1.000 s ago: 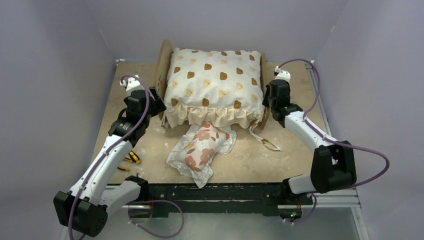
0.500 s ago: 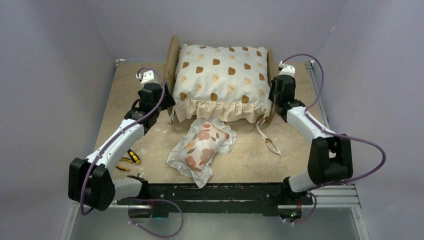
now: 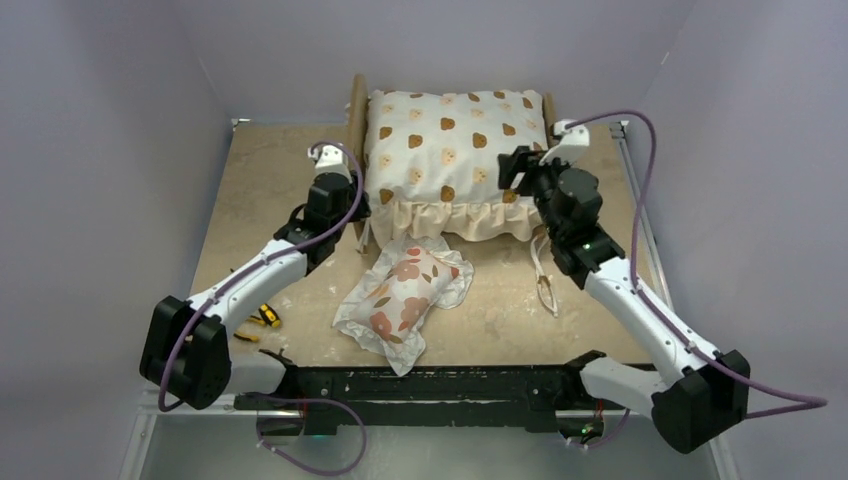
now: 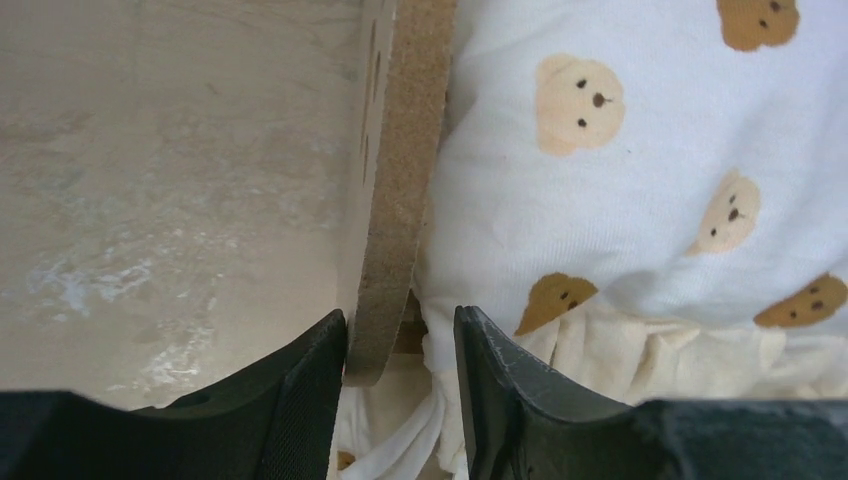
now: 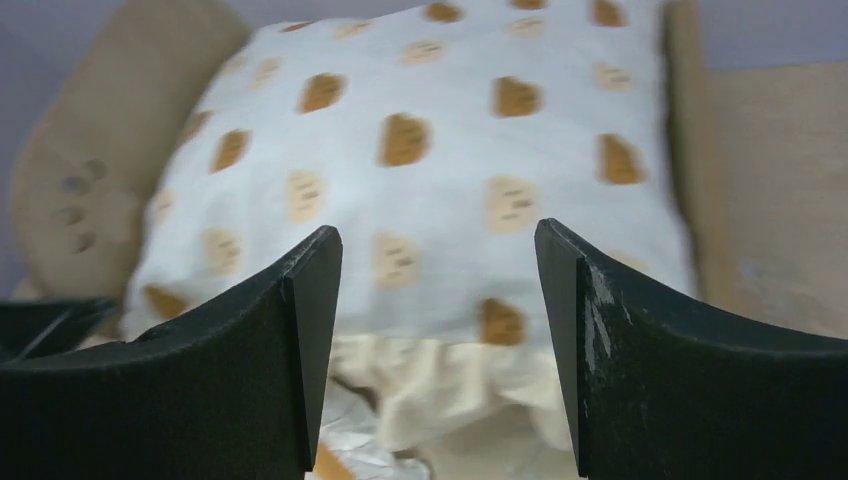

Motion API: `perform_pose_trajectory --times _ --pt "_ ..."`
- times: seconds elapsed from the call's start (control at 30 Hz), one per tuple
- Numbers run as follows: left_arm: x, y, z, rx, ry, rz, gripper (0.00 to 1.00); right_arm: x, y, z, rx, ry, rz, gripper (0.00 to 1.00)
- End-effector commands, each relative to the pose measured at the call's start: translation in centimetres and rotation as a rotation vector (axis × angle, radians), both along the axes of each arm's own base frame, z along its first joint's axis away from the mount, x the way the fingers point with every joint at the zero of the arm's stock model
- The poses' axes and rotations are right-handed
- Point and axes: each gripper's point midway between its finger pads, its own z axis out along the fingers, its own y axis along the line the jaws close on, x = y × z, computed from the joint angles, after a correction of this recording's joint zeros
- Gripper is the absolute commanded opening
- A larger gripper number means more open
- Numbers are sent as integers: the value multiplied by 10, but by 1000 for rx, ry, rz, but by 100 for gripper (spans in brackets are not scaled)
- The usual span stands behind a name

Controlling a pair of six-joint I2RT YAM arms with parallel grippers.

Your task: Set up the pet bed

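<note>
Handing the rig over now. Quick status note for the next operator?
Left gripper: fingers straddle the left board of the bed, not clamped.
Right gripper: open above the bear cushion, holding nothing.
Bed stands at the far middle of the table, cushion on it.
Done: cushion on.
Left: probably the floral pillow, lying on the table before the bed.

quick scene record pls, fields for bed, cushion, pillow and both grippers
pet bed: far middle of the table, side panels upright
bear-print cushion: on the bed, between its panels
floral pillow: on the table, in front of the bed
left gripper: jaws straddle the bed's left panel edge, gap on the cushion side
right gripper: open wide, empty, facing the cushion
</note>
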Motion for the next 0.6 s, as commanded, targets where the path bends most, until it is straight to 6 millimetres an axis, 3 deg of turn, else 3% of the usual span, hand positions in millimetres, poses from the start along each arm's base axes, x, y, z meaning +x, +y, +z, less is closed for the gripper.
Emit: perform_pose_trajectory --times 0.0,0.23,0.4,0.57 --pt "-5 -50 28 -97 -101 -136 42 -22 69 -9 86 -36 222 73" --pt "-23 -36 33 -86 -86 -102 60 -72 169 -44 196 -2 586 73" --pt "-57 -18 38 -81 -74 -110 67 -105 219 -76 241 35 723 71" --pt "-81 -8 13 -115 -46 -102 67 -114 262 -96 261 60 775 66"
